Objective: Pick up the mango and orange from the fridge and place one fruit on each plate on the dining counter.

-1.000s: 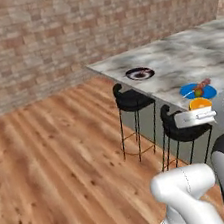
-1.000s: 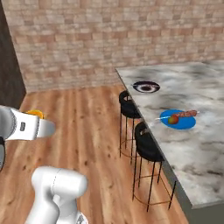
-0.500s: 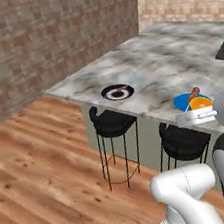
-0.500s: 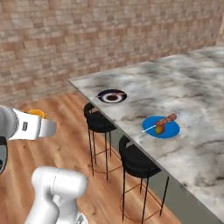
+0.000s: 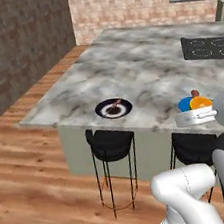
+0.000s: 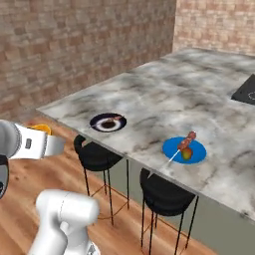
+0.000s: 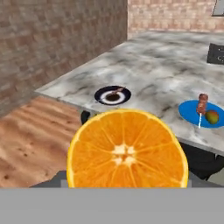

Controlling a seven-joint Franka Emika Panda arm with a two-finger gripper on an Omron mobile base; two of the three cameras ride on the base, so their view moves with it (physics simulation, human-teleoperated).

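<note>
Clamped around its middle in the gripper (image 6: 47,137), the orange (image 7: 127,148) looks light, firm and flat on its cut side, unlikely to roll far once released.

The orange (image 7: 127,148) hides the end effector (image 7: 127,186) fingers in the hand view. The cooktop (image 5: 208,48) is cut off by the frame edge.

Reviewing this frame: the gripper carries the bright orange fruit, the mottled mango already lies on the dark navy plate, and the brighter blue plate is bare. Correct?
Not quite: the plates are swapped. In the hand view the mottled red-green mango lies on the brighter blue plate, beside a skewer, and the dark navy plate holds no fruit. The gripper does carry the bright orange fruit.
</note>
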